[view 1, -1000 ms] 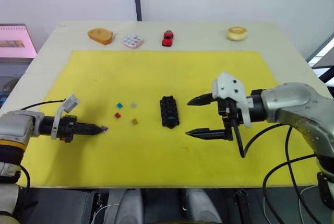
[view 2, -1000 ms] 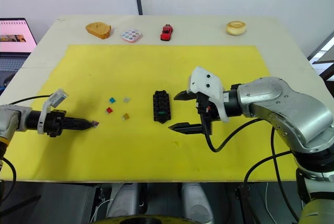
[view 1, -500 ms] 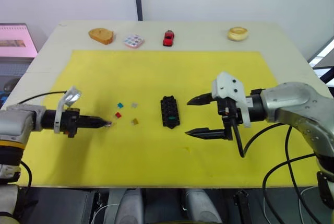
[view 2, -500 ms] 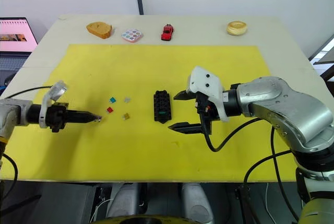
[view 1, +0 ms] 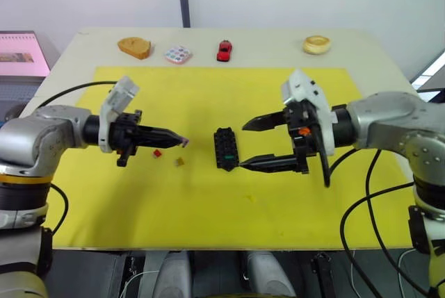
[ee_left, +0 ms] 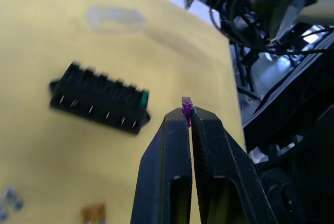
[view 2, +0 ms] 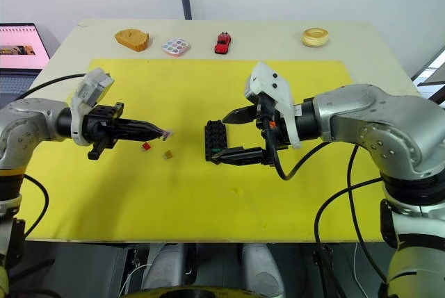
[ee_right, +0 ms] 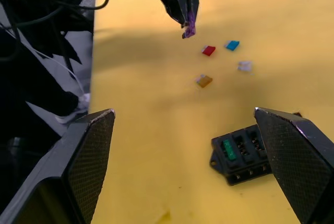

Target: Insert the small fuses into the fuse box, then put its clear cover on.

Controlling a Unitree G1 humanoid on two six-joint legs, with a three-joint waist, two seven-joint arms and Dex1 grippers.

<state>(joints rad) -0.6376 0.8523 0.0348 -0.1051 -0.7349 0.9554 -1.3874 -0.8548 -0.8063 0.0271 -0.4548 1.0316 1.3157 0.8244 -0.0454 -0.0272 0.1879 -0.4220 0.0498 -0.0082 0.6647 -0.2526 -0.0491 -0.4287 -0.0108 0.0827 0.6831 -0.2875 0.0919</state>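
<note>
The black fuse box [view 1: 225, 149] lies mid-mat with a green fuse [ee_left: 144, 97] seated at its near end. My left gripper [view 1: 182, 142] hovers just left of it, shut on a purple fuse [ee_left: 186, 104] that sticks out of its tips. Red [ee_right: 209, 50], teal [ee_right: 232, 45], grey [ee_right: 244, 66] and amber [ee_right: 204, 81] fuses lie loose on the mat below that arm. My right gripper [view 2: 222, 138] is open, its fingers spread to either side of the box's right flank; one finger lies close along the near end. The clear cover [ee_left: 115, 18] rests flat to the right of the box.
A yellow mat [view 1: 208, 214] covers the table. Along the far edge stand a bread slice [view 1: 133, 48], a pastel-dotted tile [view 1: 178, 54], a red toy car [view 1: 224, 50] and a round bun [view 1: 316, 44]. A laptop [view 1: 24, 55] sits off the table's left side.
My left gripper carried the purple fuse rightward and up, from the mat's left side to beside the fuse box. My right gripper shifted left, closing in around the box.
</note>
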